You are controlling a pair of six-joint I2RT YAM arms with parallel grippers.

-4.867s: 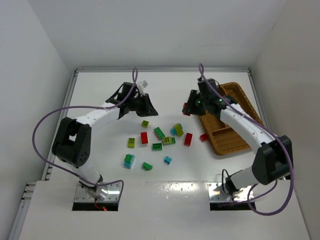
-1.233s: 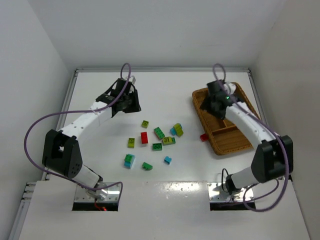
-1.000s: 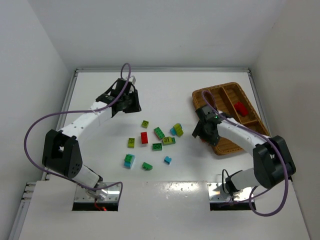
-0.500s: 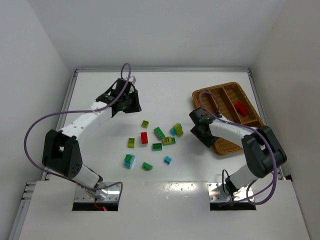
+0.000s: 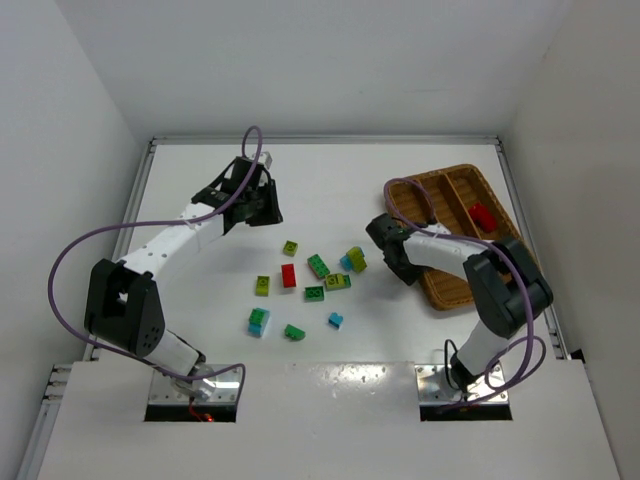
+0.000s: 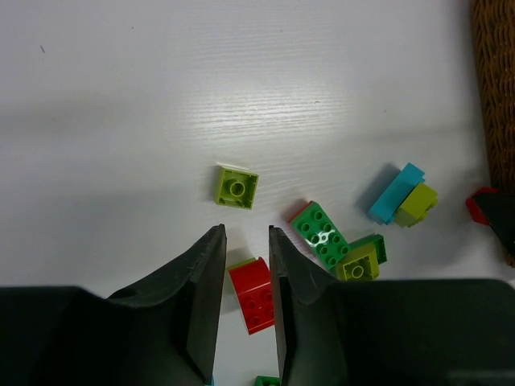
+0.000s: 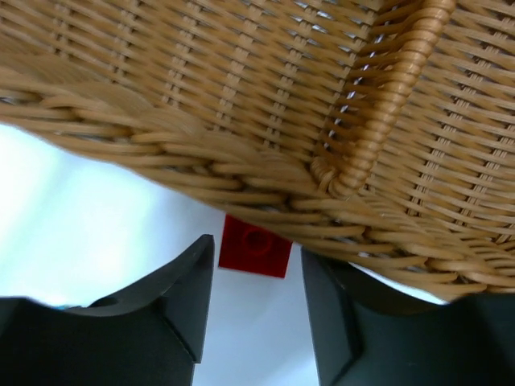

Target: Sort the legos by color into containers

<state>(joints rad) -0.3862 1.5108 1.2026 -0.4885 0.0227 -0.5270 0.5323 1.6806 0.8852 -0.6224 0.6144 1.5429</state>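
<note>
— Where's the right end effector?
— Down at the wicker tray's outer wall, jaws apart on either side of a red lego on the table, not pinching it.
— And the left end effector?
— Narrow and empty above the loose legos. Two more red legos lie inside the tray.

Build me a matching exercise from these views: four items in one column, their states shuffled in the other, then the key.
Column one
1. left claw
2. right claw
3. wicker tray
4. cyan brick in the left wrist view

Column two
A. touches a yellow-green brick
B. has two red bricks in a compartment
C. straddles a loose red brick beside the tray's outer wall
D. nearly shut, gripping nothing

Pairs: 1-D, 2-C, 3-B, 4-A
</note>
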